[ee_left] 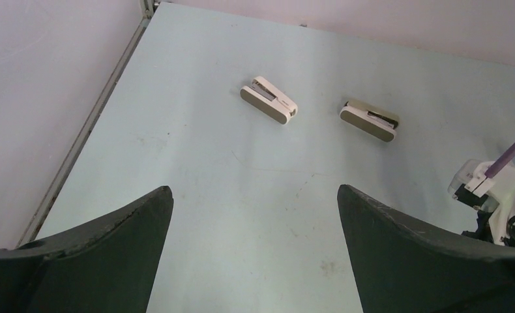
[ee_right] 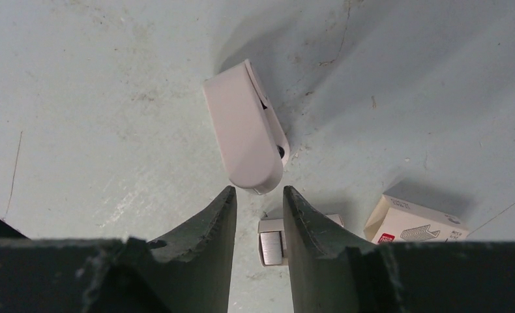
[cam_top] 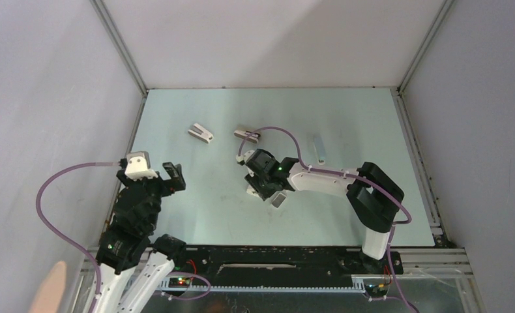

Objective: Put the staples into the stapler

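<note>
2 right fingers [ee_right: 209,248], narrow and empty, hover over the staples [ee_right: 271,244]; left fingers [ee_left: 111,254] spread wide. Best centre on them squarely before closing.

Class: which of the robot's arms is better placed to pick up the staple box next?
Right. The right end effector hangs low with the staple box just beside it; the left end effector, wide open, sits near the left wall, far away.

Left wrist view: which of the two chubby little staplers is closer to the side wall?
The white stapler. It lies nearer the wall on the picture's left. The beige stapler lies further right, out on the table.
</note>
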`<action>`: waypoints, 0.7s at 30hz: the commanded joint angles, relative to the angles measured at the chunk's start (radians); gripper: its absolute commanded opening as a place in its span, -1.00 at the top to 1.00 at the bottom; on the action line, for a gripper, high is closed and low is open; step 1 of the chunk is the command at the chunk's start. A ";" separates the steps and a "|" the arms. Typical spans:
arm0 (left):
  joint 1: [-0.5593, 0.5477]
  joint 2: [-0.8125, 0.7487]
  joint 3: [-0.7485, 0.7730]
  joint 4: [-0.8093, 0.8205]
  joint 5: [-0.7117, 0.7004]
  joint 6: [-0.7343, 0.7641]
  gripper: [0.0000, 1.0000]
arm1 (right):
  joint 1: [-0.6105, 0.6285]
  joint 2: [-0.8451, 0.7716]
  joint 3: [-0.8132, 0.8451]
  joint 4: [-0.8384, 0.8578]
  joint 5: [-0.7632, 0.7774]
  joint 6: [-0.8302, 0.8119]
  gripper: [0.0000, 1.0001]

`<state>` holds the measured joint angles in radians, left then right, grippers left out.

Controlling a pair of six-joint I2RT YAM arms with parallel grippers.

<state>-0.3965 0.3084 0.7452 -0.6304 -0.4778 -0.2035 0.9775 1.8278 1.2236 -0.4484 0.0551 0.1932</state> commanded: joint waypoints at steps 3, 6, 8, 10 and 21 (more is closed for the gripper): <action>0.049 -0.020 -0.012 0.052 0.074 0.021 -0.99 | -0.005 0.000 0.112 -0.085 -0.034 -0.063 0.27; 0.053 -0.023 -0.015 0.054 0.080 0.019 -0.99 | -0.009 0.020 0.164 -0.151 -0.037 -0.115 0.24; 0.054 -0.025 -0.017 0.055 0.082 0.019 -0.99 | -0.011 0.030 0.204 -0.206 -0.037 -0.148 0.21; 0.056 -0.023 -0.018 0.054 0.084 0.019 -0.99 | -0.011 0.038 0.248 -0.255 -0.030 -0.175 0.18; 0.070 -0.025 -0.021 0.059 0.107 0.019 -0.99 | -0.014 0.213 0.525 -0.471 -0.066 -0.321 0.14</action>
<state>-0.3367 0.2920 0.7319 -0.6079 -0.3878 -0.2008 0.9680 1.9759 1.6592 -0.8108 0.0223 -0.0479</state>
